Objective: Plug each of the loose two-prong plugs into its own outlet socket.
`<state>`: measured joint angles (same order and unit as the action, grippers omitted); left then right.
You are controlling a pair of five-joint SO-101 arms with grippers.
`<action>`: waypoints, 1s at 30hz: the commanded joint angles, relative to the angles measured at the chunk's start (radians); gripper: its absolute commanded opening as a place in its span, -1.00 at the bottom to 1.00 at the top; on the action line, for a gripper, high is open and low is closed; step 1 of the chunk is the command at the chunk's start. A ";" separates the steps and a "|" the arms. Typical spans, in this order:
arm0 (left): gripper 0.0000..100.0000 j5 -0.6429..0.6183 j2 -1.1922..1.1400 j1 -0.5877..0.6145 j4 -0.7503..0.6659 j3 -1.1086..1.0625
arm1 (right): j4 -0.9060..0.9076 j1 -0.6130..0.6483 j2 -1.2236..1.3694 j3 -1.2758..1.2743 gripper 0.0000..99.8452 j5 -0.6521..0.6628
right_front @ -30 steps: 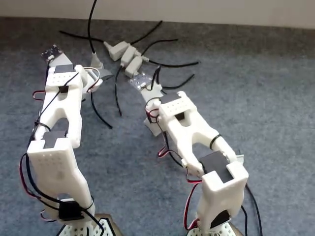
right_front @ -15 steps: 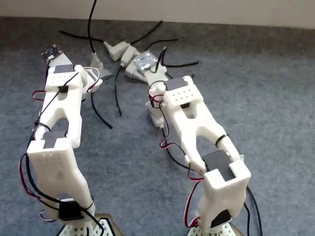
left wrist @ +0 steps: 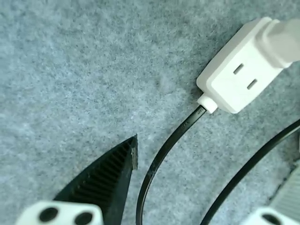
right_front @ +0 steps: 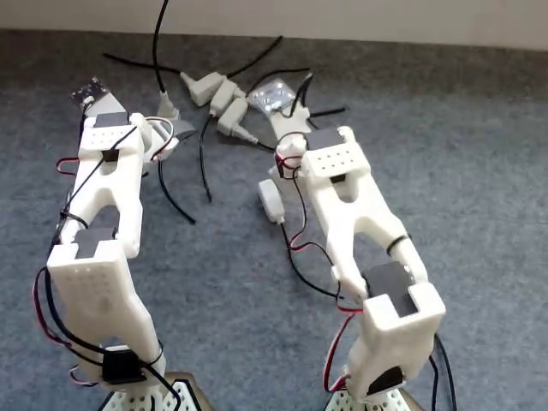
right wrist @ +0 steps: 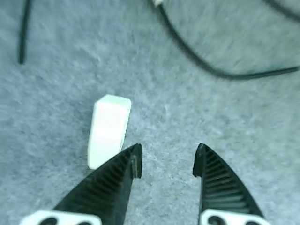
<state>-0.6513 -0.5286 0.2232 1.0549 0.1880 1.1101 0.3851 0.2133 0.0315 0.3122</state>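
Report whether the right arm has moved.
Yes. The white right arm reached away from its base; its wrist now sits beside the unmoved cluster of white outlet sockets.

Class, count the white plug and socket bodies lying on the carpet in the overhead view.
5. In the far cluster: first body, second body, third body. Fourth body lies by the left arm; fifth body lies beside the right arm. The arms may hide more.

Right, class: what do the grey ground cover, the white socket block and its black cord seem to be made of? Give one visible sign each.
Ground cover: likely felt or short-pile carpet, matte; fuzzy, speckled fibres.
Socket block: hard plastic, smooth and slightly glossy; crisp moulded slots.
Cord: probably a rubber or vinyl sheath, semi-gloss; it bends in smooth curves.
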 commanded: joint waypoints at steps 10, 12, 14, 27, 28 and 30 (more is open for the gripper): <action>-0.08 -0.005 0.013 0.005 -0.014 0.031 | -0.041 0.183 0.004 -0.028 -0.62 0.012; -0.08 -0.005 0.013 0.005 -0.014 0.031 | -0.059 0.165 0.047 -0.022 -0.62 0.012; -0.08 -0.005 0.013 0.005 -0.014 0.031 | -0.065 0.136 0.077 -0.015 -0.62 0.012; -0.08 -0.005 0.013 0.004 -0.014 0.031 | -0.071 -0.082 0.148 0.004 -0.62 0.098; -0.08 -0.005 0.013 0.004 -0.014 0.031 | -0.067 -0.097 0.147 0.005 -0.62 0.100; -0.08 -0.005 0.013 0.004 -0.014 0.031 | -0.018 -0.124 0.143 0.025 -0.62 0.101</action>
<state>-0.6513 -0.5286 0.2248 1.0549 0.1880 1.0426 0.3099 0.3713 0.0038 0.3982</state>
